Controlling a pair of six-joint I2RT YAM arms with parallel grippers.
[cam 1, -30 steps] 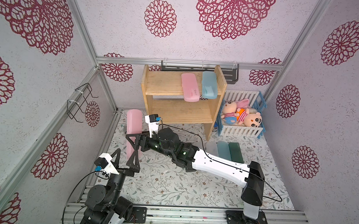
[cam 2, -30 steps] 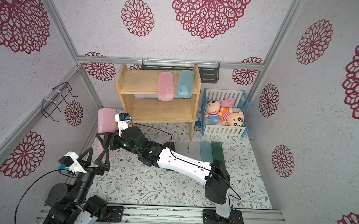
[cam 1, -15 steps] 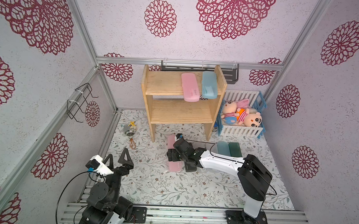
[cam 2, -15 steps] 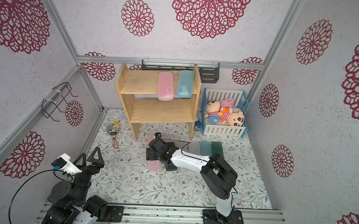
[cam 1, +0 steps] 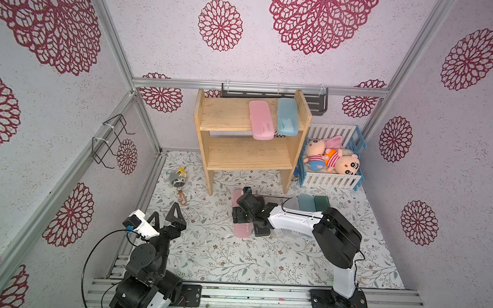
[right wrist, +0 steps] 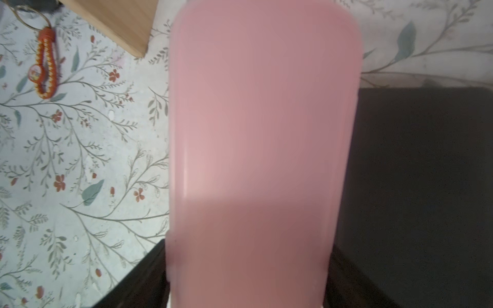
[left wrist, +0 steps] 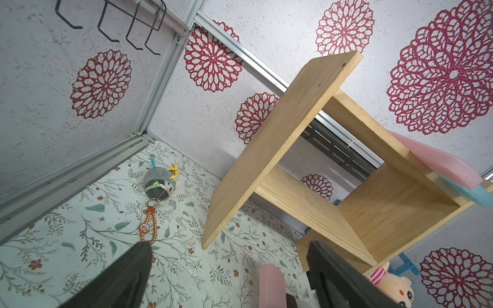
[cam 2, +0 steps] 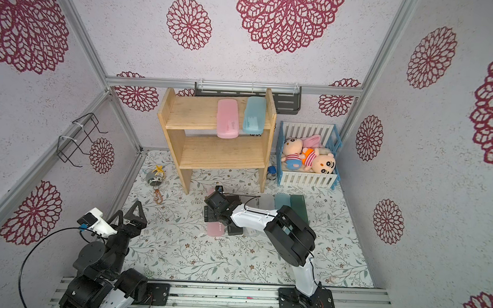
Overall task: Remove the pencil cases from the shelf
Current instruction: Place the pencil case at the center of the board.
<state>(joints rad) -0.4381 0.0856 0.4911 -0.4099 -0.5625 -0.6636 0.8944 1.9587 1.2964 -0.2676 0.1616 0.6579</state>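
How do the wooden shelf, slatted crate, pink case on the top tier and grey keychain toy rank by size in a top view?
Largest first:
wooden shelf
slatted crate
pink case on the top tier (nearer the camera, yet clearly smaller)
grey keychain toy

Our right hand (right wrist: 246,266) clasps a pink pencil case (right wrist: 264,133) that lies flat on the tabletop (cam 1: 207,244). On the hand's arm side a black case (cam 1: 262,232) sits just beside it, then a frosted clear case (cam 1: 294,202), a light blue case (cam 1: 306,201) and a dark green case (cam 1: 321,202). Well beyond the hand, on the top tier of the wooden shelf (cam 1: 227,116), a second pink case (cam 1: 260,119) and a second light blue case (cam 1: 287,116) lie side by side, overhanging the front edge.
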